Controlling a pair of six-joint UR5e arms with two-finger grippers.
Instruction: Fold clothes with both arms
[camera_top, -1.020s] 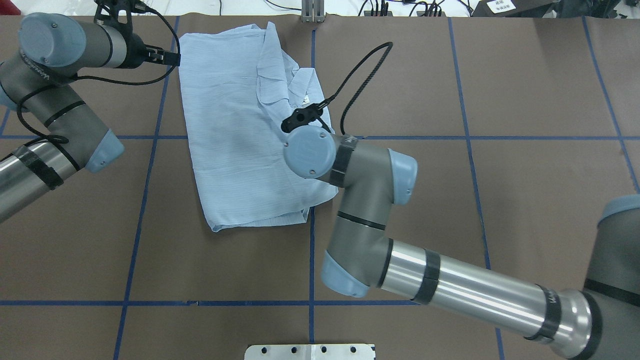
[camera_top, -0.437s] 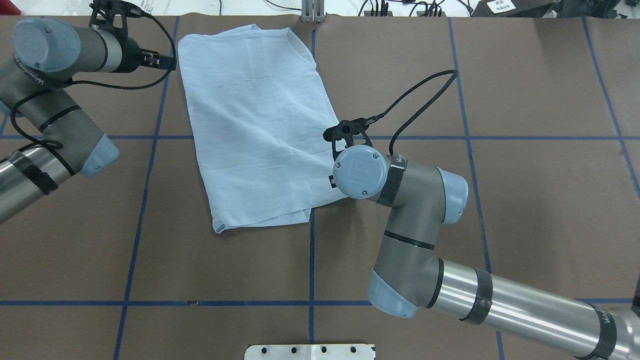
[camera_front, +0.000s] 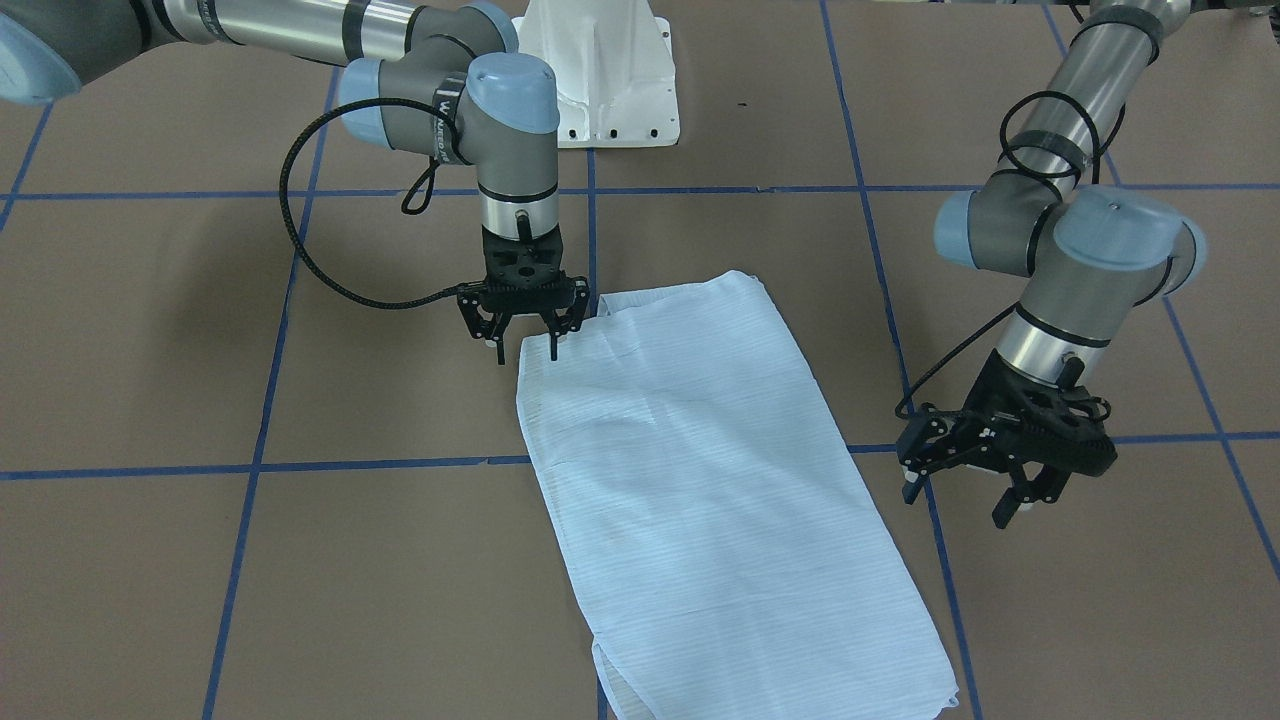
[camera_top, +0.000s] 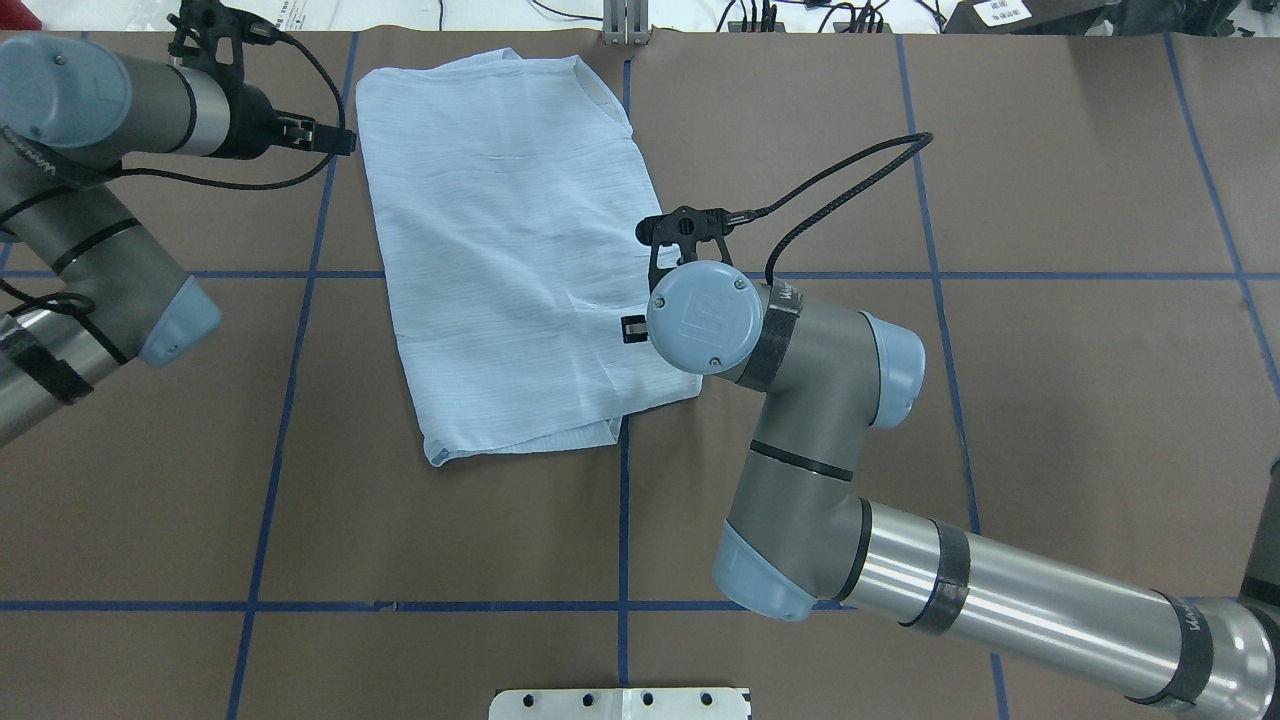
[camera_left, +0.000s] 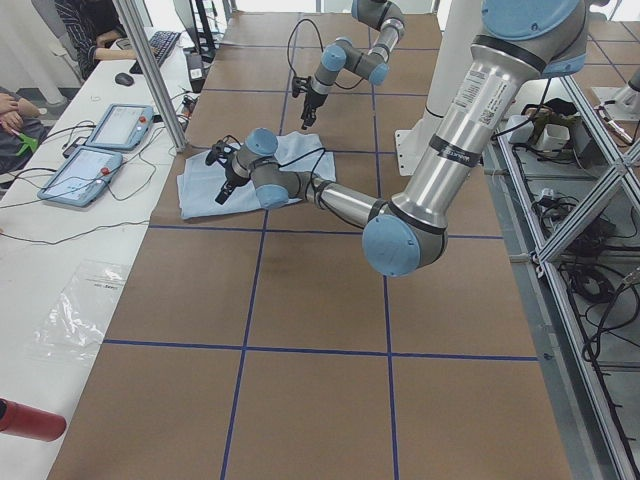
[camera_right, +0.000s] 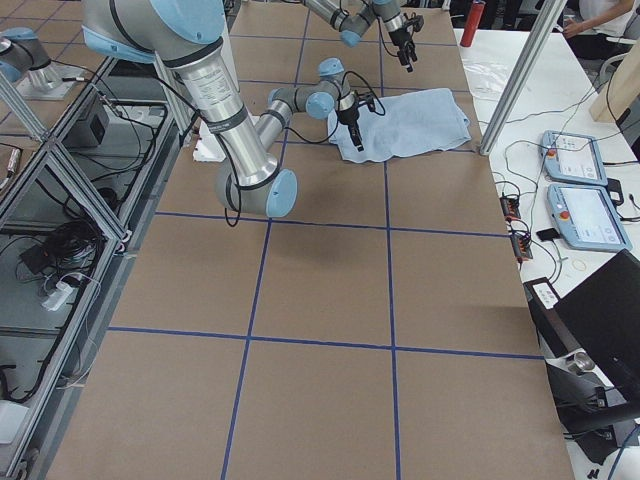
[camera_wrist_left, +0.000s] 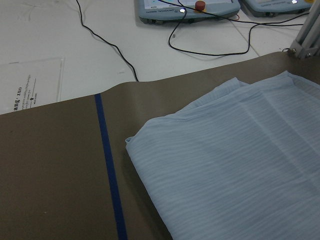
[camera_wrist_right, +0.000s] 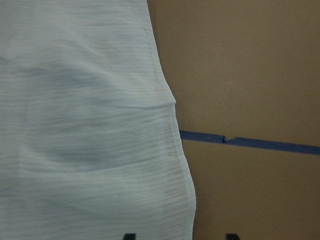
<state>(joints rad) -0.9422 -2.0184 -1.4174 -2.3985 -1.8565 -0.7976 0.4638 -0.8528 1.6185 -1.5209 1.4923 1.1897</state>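
**Open fingers at the shirt's edge, and the grab is yet to come**

The shirt (camera_front: 720, 480) lies flat on the brown table (camera_front: 300, 560), folded into one long pale blue panel with no collar or buttons showing. The right gripper (camera_front: 527, 345) points straight down at the panel's long side with its fingers spread. The wrist view shows the cloth's edge running between the fingertips (camera_wrist_right: 129, 237), one over fabric and one over bare table. Whether those tips touch the cloth, I cannot tell. It holds nothing.

The left gripper (camera_front: 958, 500) also has its fingers apart and empty. The shirt's opposite long edge lies just off its fingertips, with a clear strip of table between.

My read is that this is the set-up for the next fold, with neither arm on the cloth.

Here's where it could come undone:
- **Thin, layered fabric:** if the right fingers close too shallow, they may catch only the top layer and peel the fold open on the lift.
- **Going too deep:** the outer finger may scrape the table covering instead of sliding under the edge.
- **The left gripper is off the cloth:** if one side lifts before the other has a hold, the panel drags and skews, and the tidy rectangle twists.
- **Crinkled weave:** this cloth could slip out of a light pinch partway through the fold.
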